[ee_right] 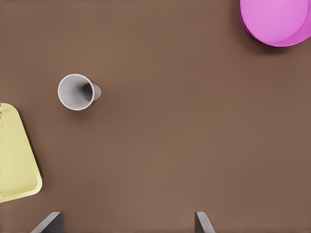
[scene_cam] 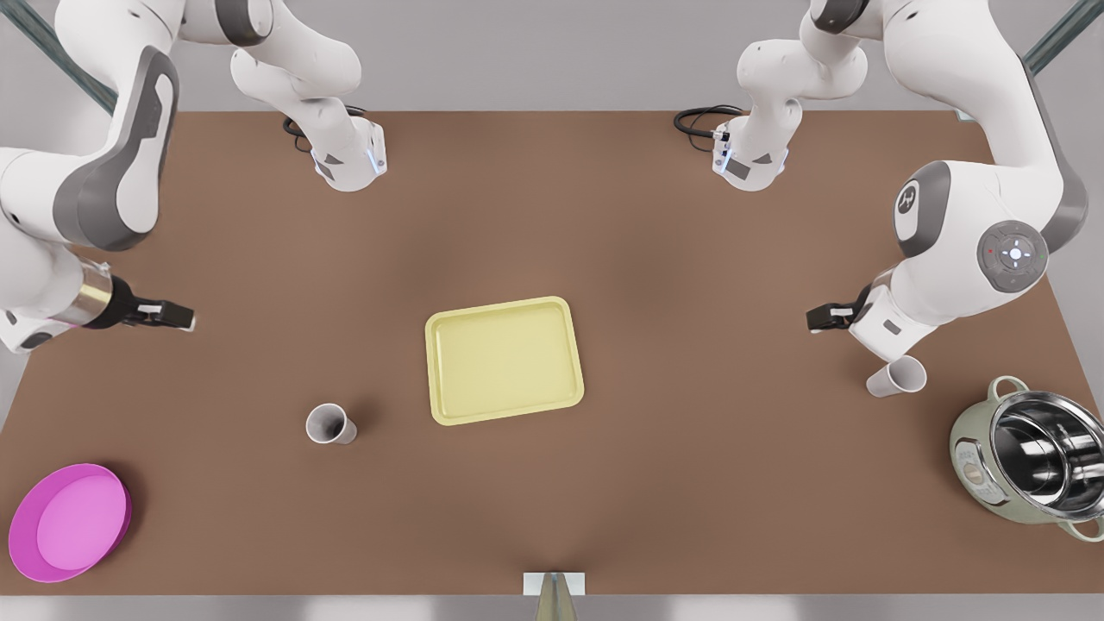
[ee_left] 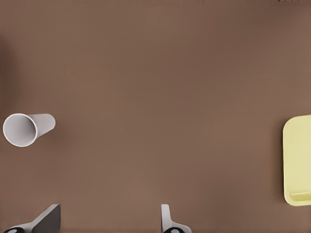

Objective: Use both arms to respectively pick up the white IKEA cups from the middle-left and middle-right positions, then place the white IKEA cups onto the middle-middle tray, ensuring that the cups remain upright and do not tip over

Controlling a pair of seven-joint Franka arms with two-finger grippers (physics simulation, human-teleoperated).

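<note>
Brown table [scene_cam: 552, 216], tray [scene_cam: 504, 360], upright cups [scene_cam: 330, 424]

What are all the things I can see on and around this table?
cups: two, white; one on the table toward the front view's left of the tray, one toward the front view's right
tray: one, pale yellow, middle of the table, nothing on it
bowl: one, pink, near corner at the front view's left
pot: one, pale green with steel inside, front view's right edge
table: one, brown
arms: two, white and grey, one at each side
right end effector: dark, open, front view's left, apart from its cup
left end effector: dark, open, front view's right, apart from its cup
</note>
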